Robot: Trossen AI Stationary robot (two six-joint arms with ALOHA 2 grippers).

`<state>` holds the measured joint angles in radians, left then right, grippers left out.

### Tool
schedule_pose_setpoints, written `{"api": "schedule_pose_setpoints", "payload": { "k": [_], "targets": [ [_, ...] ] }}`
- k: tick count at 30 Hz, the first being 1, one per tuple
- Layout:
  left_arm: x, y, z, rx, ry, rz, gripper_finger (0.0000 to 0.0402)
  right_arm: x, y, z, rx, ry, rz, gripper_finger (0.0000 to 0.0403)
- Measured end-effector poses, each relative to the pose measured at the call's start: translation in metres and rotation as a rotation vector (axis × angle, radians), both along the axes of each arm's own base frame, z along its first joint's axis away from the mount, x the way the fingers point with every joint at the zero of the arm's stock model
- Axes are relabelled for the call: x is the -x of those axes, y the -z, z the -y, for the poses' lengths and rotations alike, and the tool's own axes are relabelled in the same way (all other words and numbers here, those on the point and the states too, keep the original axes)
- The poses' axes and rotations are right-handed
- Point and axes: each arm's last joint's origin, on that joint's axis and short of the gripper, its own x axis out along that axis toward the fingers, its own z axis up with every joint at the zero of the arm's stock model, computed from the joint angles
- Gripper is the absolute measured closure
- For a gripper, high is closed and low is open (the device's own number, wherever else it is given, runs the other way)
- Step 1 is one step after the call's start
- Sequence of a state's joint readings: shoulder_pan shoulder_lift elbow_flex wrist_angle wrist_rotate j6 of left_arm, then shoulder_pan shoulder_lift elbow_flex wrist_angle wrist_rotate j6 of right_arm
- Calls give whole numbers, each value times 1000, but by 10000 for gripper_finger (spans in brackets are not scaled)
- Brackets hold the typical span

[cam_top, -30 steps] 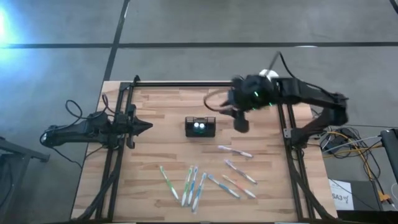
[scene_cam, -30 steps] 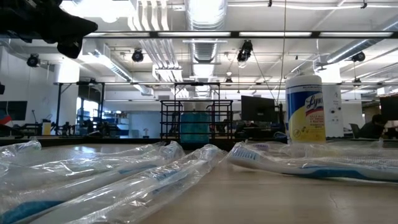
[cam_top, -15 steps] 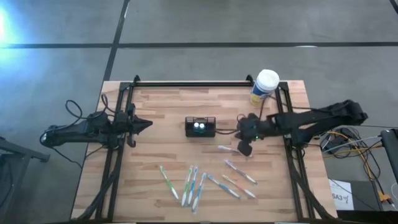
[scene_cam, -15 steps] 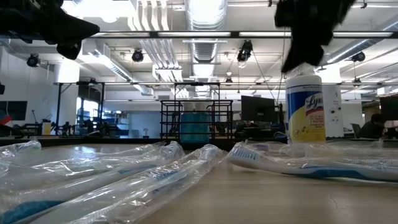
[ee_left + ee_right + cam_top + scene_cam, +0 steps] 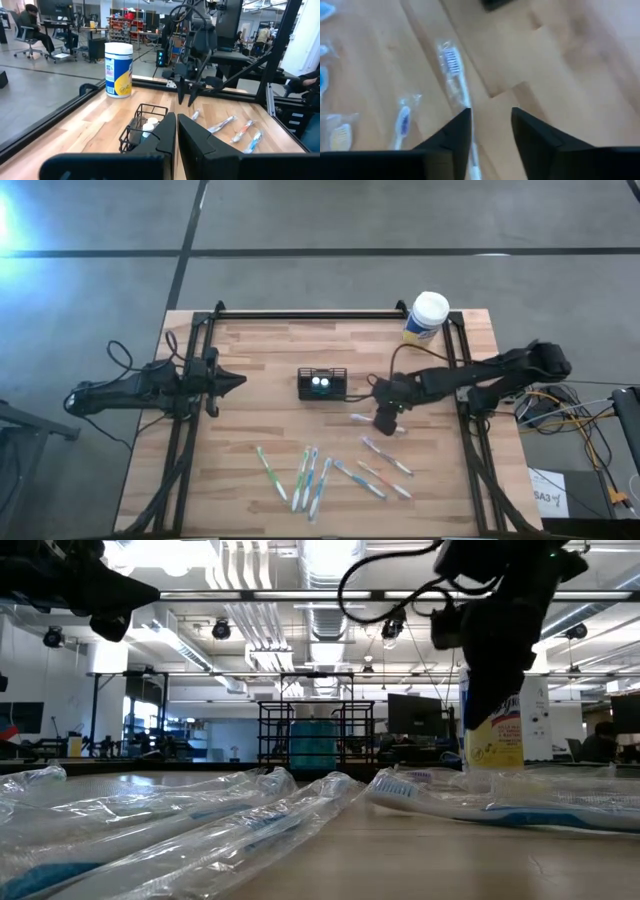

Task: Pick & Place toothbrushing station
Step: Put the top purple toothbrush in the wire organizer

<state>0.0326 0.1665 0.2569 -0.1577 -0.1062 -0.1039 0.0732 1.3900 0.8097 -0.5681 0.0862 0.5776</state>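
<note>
The toothbrushing station, a small black wire-mesh caddy (image 5: 322, 384), stands on its base at the table's middle with white-capped things inside; it also shows in the left wrist view (image 5: 142, 127). My right gripper (image 5: 385, 420) is open, fingers pointing down, just right of the caddy and a little above a wrapped toothbrush (image 5: 454, 75) that lies flat on the table; it also shows in the left wrist view (image 5: 186, 102). My left gripper (image 5: 238, 381) is shut and empty, left of the caddy and pointing at it.
Several wrapped toothbrushes (image 5: 310, 475) lie across the near half of the table. A yellow canister with a white lid (image 5: 425, 318) stands at the far right corner. Black frame rails (image 5: 300, 314) run along the far, left and right edges.
My right gripper has swung from beside the canister toward the table's near edge and down, and now stands low over the wrapped toothbrush right of the caddy. The canister, covered by the arm before, now shows. The caddy and toothbrushes have kept still.
</note>
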Motion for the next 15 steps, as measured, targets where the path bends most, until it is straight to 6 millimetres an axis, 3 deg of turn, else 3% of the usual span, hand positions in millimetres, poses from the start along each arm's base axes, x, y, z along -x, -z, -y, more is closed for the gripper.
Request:
{"api": "schedule_pose_setpoints", "payload": {
  "k": [7, 15],
  "targets": [
    [0, 0, 0, -1, 7, -1, 378, -25, 30, -2, -102, -37, -160, 190],
    [0, -1, 0, -2, 10, 10, 378, -43, 57, -2, -66, -70, -350, 185]
  ]
}}
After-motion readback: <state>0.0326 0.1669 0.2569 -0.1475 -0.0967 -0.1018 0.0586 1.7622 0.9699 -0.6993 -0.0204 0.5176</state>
